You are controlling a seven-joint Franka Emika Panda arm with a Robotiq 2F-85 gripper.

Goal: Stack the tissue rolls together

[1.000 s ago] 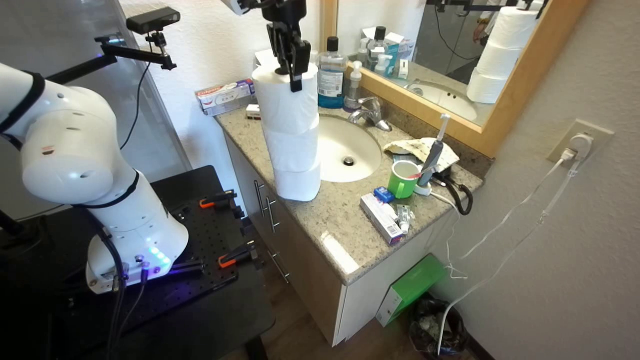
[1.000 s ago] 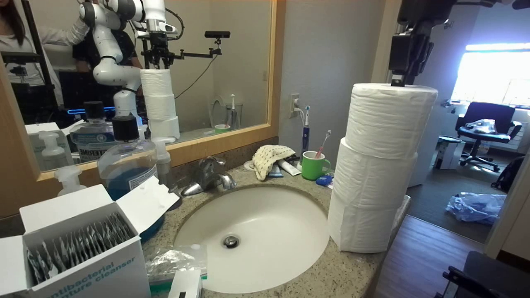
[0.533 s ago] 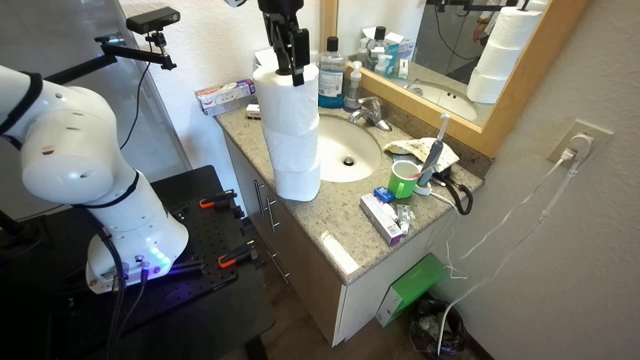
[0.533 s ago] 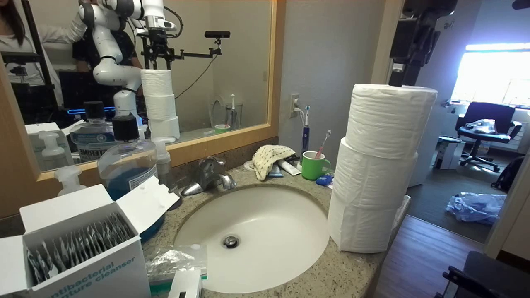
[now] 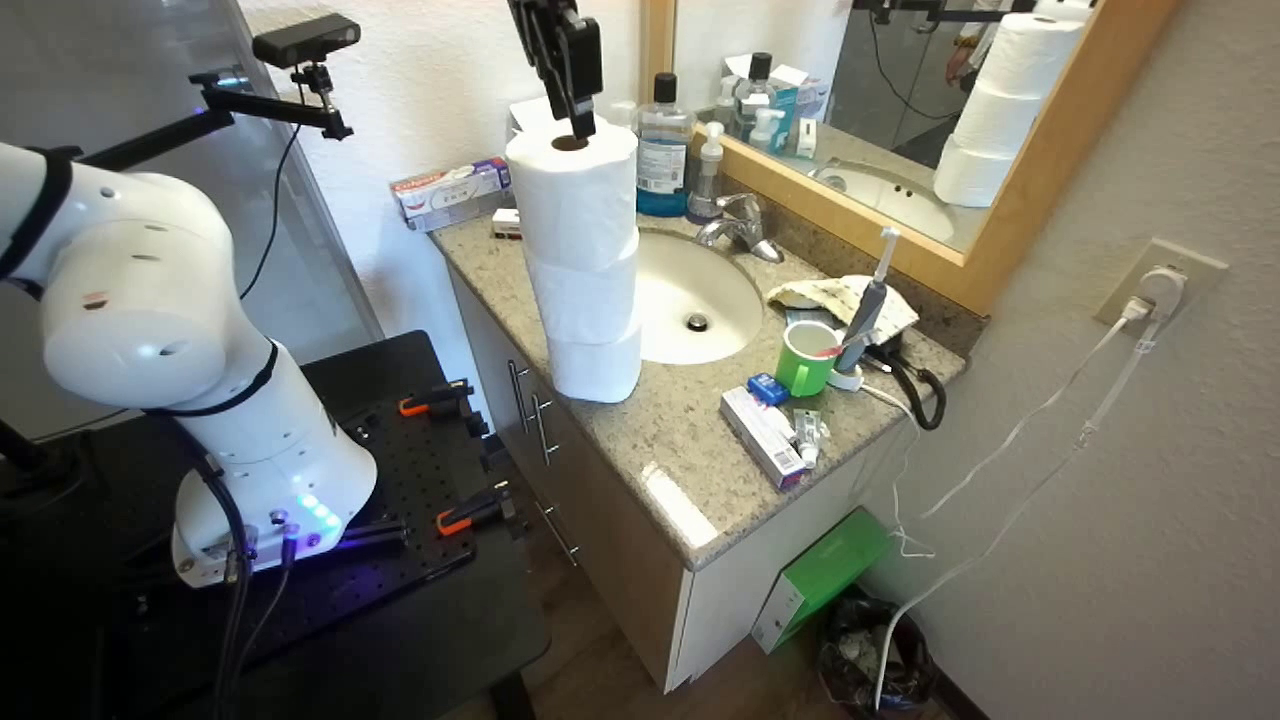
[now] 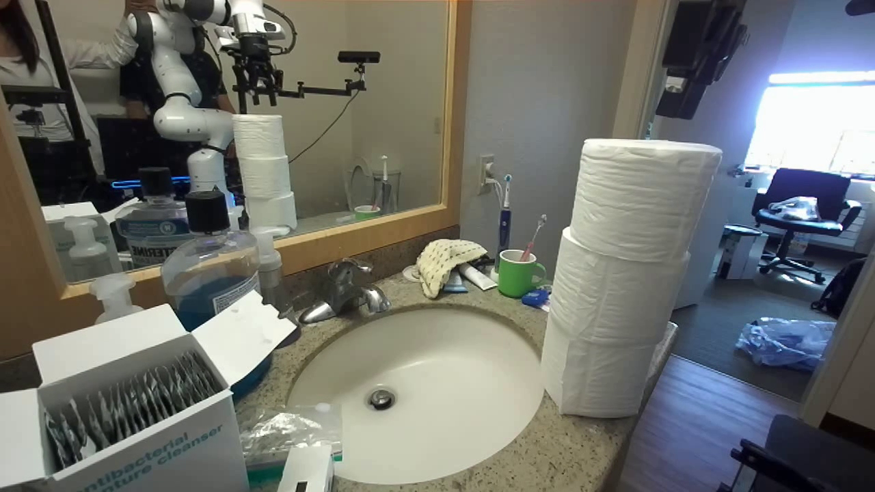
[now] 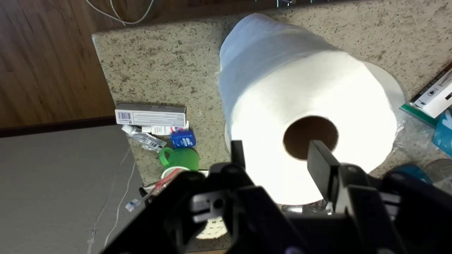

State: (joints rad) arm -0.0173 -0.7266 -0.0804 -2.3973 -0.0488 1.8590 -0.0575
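Three white tissue rolls form one column at the counter's front edge, slightly offset from each other and leaning a little. The top roll [image 5: 575, 205] sits on the middle roll [image 5: 590, 300], which rests on the bottom roll [image 5: 597, 372]; the same top roll [image 6: 642, 198] shows in an exterior view. My gripper [image 7: 277, 150] hovers just above the column, its fingers apart with nothing between them. In the wrist view the right finger [image 7: 319, 165] overlaps the dark core hole. In an exterior view a gap separates the gripper [image 6: 677, 109] from the top roll.
The sink [image 6: 424, 389] lies right beside the column. A mouthwash bottle [image 5: 662, 150], faucet [image 5: 740, 228], green mug [image 5: 806, 360] and toothpaste box [image 5: 762, 437] stand around it. An open white box [image 6: 137, 410] occupies the counter's far end.
A second ago one finger was in the core hole and the other at the top roll's side. The gripper has spread slightly and risen clear. The rolls have not visibly moved.
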